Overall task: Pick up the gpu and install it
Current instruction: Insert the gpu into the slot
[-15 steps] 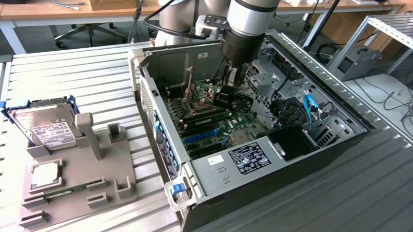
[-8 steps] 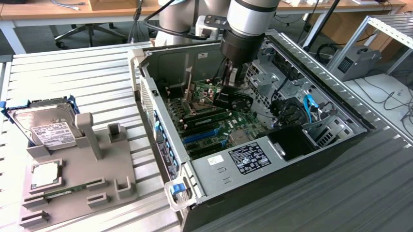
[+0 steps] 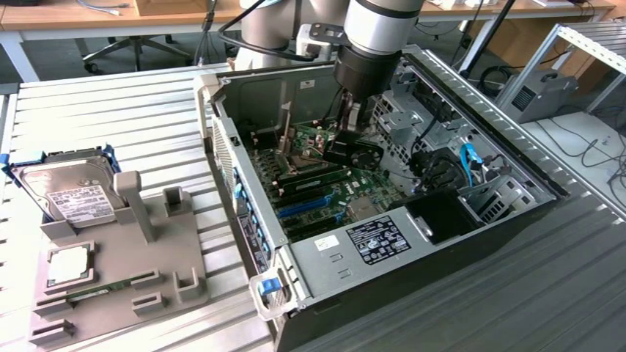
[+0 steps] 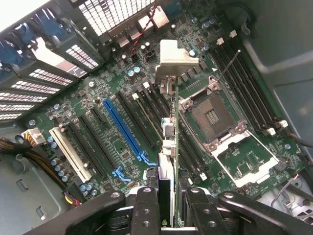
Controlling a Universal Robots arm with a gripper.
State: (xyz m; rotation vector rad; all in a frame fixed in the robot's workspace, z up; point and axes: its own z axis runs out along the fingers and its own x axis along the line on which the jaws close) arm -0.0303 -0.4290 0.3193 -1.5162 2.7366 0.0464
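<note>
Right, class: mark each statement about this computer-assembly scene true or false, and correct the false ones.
1. The end effector holds the thin flat gpu card with the pale metal bracket edge-on above the green motherboard. True.
2. The black computer case is closed. False: its side is open.
3. The silver labelled hard drive lies inside the case. False: it sits on the grey holder outside.
4. The processor socket is empty. True.
</note>
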